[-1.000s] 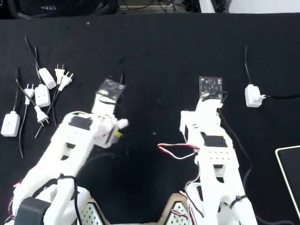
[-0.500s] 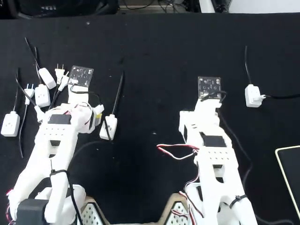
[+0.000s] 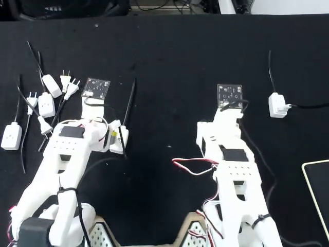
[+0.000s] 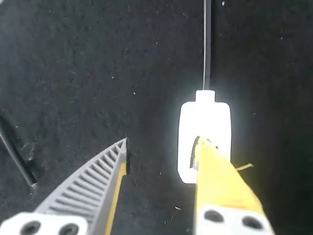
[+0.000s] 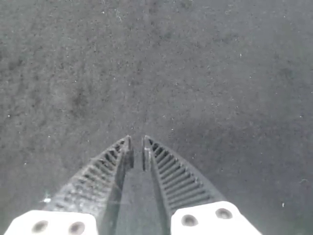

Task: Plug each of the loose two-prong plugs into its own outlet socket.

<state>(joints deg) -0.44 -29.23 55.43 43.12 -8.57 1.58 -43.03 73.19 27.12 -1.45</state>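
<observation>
A white outlet socket (image 4: pixel 204 128) with a black cord lies on the black table. My left gripper (image 4: pixel 161 147) is open just above it, and the yellow finger (image 4: pixel 220 186) overlaps the socket's near end while the grey finger stays off to the side. From above, the same socket (image 3: pixel 120 139) lies against the left arm's (image 3: pixel 72 149) right flank. Loose two-prong plugs (image 3: pixel 69 85) and more white sockets (image 3: pixel 47 105) are clustered at the far left. My right gripper (image 5: pixel 137 152) is shut over bare table with nothing in it. A socket with a plug in it (image 3: pixel 278 105) sits at the right.
Black cords (image 3: pixel 31 98) tangle around the left cluster, where another socket (image 3: pixel 11 136) lies near the table's left edge. A red and white cable (image 3: pixel 193 165) loops beside the right arm (image 3: pixel 234 159). A light-rimmed flat object (image 3: pixel 314 190) sits at the lower right.
The left arm swung left away from the table's middle, uncovering the white socket, then drifted back right so the socket now lies against it. The right arm stayed still.
</observation>
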